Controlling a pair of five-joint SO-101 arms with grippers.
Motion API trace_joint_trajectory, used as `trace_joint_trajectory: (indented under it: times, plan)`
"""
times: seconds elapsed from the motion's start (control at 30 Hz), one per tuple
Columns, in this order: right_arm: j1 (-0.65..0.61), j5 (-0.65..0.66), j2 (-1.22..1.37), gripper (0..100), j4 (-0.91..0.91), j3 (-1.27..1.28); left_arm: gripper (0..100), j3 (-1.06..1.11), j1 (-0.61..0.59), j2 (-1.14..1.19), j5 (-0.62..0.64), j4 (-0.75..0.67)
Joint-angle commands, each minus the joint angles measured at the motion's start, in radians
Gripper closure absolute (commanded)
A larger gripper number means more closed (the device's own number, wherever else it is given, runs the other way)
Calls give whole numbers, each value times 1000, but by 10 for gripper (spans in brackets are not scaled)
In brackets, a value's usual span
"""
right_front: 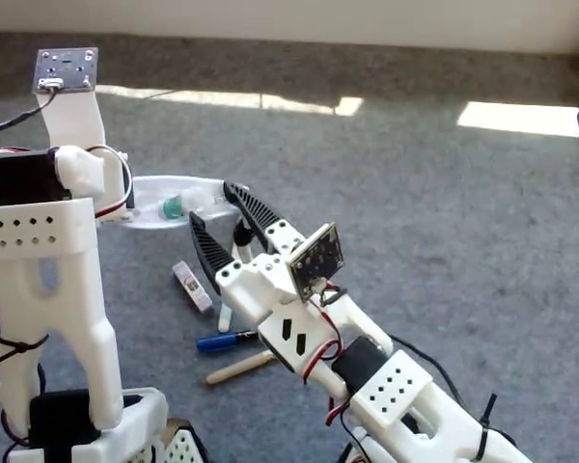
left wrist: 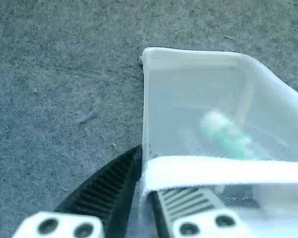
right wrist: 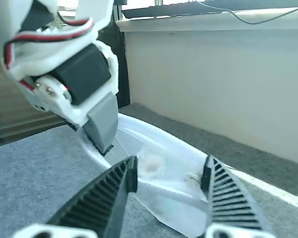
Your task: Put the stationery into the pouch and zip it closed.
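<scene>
**Fig. — Pouch anchored at one corner; loose stationery left to load**

Grey carpet (right_front: 444, 251): carries the loose items.

Pouch (right_front: 179, 198): white mesh w/ a solid white rim, held up off the carpet on the far side of the loose items, mouth open. One green-and-white item (left wrist: 223, 131) lies inside. Judged soft, light and floppy, so it is likely to slide or fold if nudged w/o an anchor. Best gripped on the firmer rim band, not the mesh. Zipping will prob. need one end pinned while the pull is drawn.

L hand (left wrist: 145, 173): fingers clamped on the pouch rim at one corner, i.e. serving as the anchor.

R hand (right_front: 210, 201): fingers apart, nothing between them as far as its wrist view shows. It is poised at the pouch mouth, opposite the L hand.

Loose items, on the carpet beside the R arm, on the near side of the pouch:
- Wooden stick (right_front: 241, 367), prob. a pencil.
- Blue pen (right_front: 227, 340), just beside the stick.
- Small white block (right_front: 193, 287), poss. an eraser, nearest the pouch.

Stick and pen are judged rigid, thin, smooth and apt to roll; take each mid-shaft, fingers across the long axis. The block is short, so there is little margin for a grip.
</scene>
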Motion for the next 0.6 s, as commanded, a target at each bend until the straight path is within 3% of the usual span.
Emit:
trace_joint_trajectory:
  times: [0.0,0.4,0.57]
  plan:
    - [-22,-11,-21,772,48,-12,992,4,2,7,12,-18]
    - [-33,-11,-22,772,176,-74,992,4,-1,7,12,-18]
    - [-8,-11,-22,772,176,-74,992,-5,-96,7,12,-18]
